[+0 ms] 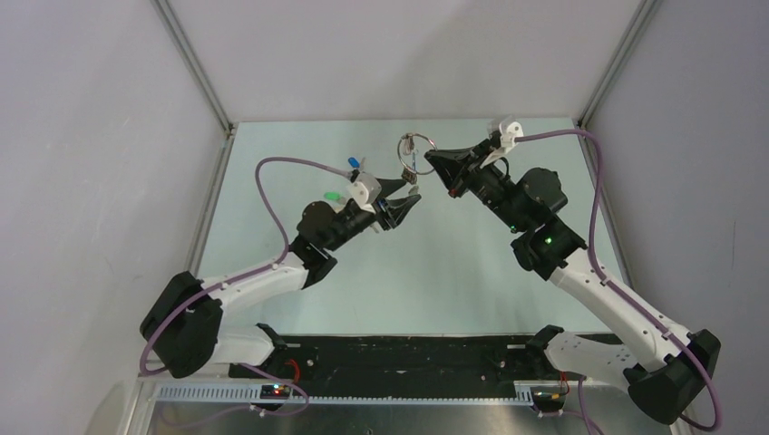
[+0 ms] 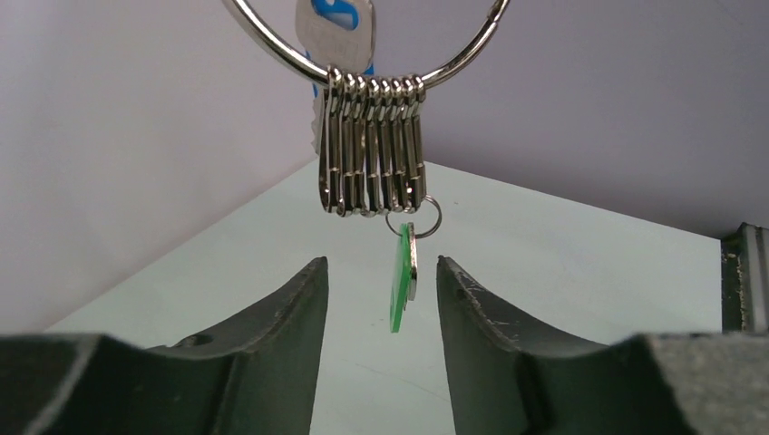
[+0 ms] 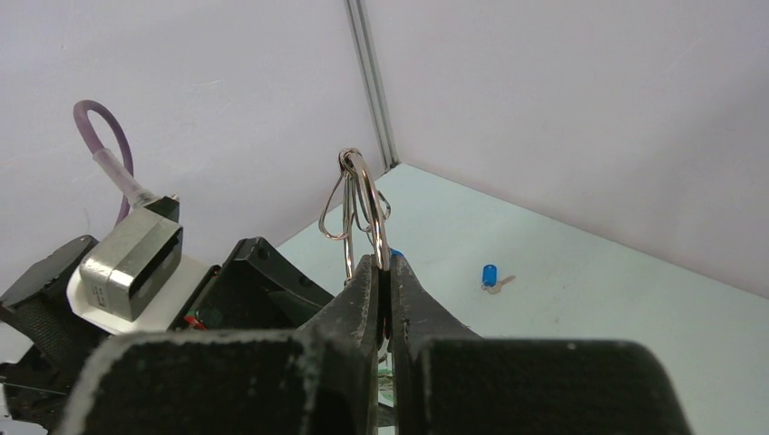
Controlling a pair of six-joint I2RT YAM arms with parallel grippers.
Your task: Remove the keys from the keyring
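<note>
Above table, right hand clamped on keyring, left hand apart flanking green key

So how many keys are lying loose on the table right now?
2. A blue-capped key lies on the table just beyond the left arm's wrist; a green-capped key lies beside it, closer to that arm. More may be hidden under the arms.

The keyring runs off the left wrist view's top edge.
</note>
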